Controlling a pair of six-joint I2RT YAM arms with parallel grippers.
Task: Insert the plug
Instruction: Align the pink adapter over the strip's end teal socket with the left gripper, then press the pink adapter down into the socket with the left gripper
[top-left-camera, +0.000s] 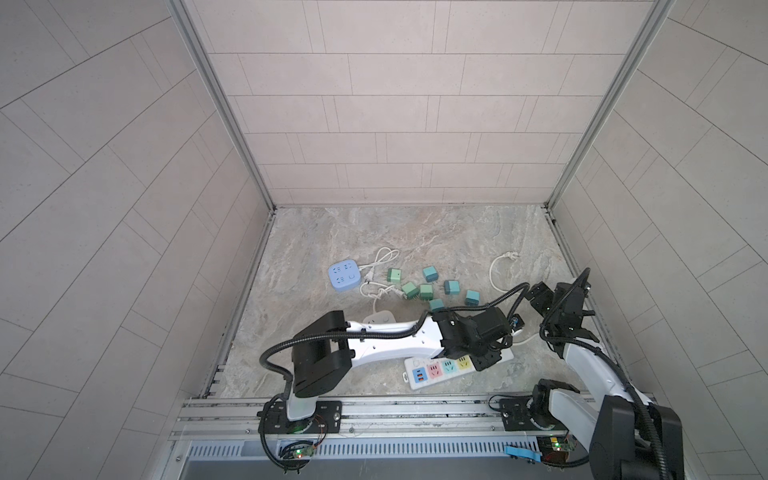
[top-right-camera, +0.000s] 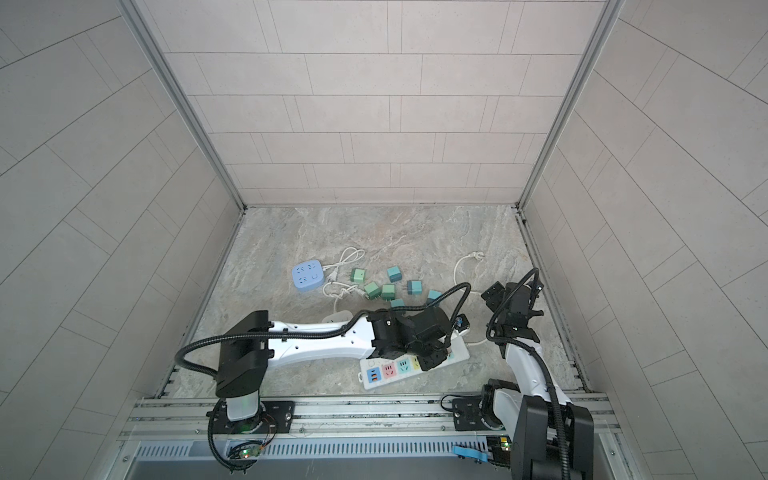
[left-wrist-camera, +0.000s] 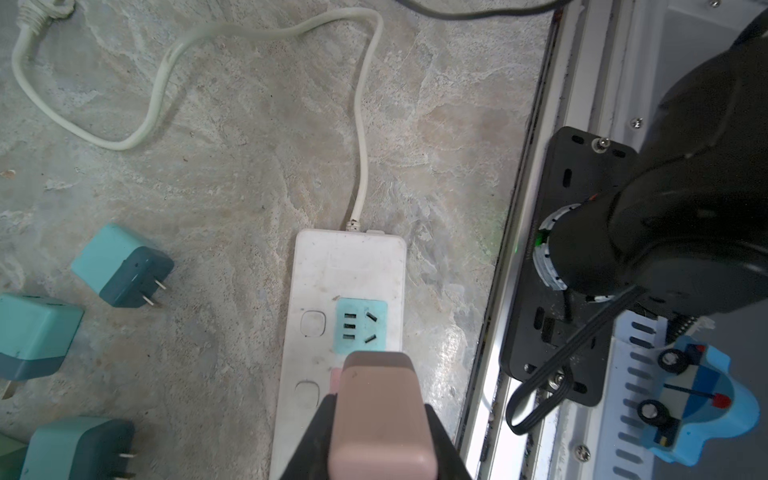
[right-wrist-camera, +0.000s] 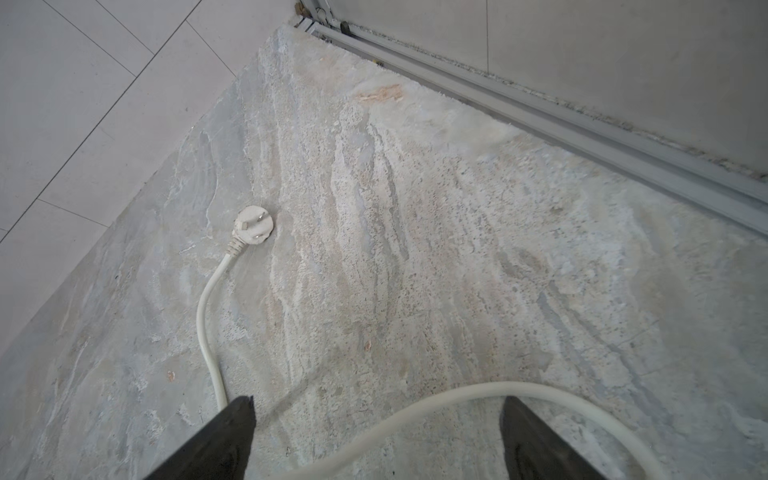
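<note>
Over power strip (left-wrist-camera: 349, 266) — pink plug (left-wrist-camera: 380, 415)

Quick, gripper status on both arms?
Left gripper: closed on the pink plug.
Right gripper: open, holding nothing.

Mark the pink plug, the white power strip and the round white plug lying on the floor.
pink plug (left-wrist-camera: 380, 415): left wrist view, middle of its upper face.
white power strip (left-wrist-camera: 349, 266): left wrist view, bare white end of its casing.
round white plug (right-wrist-camera: 254, 225): right wrist view, its round face.
</note>
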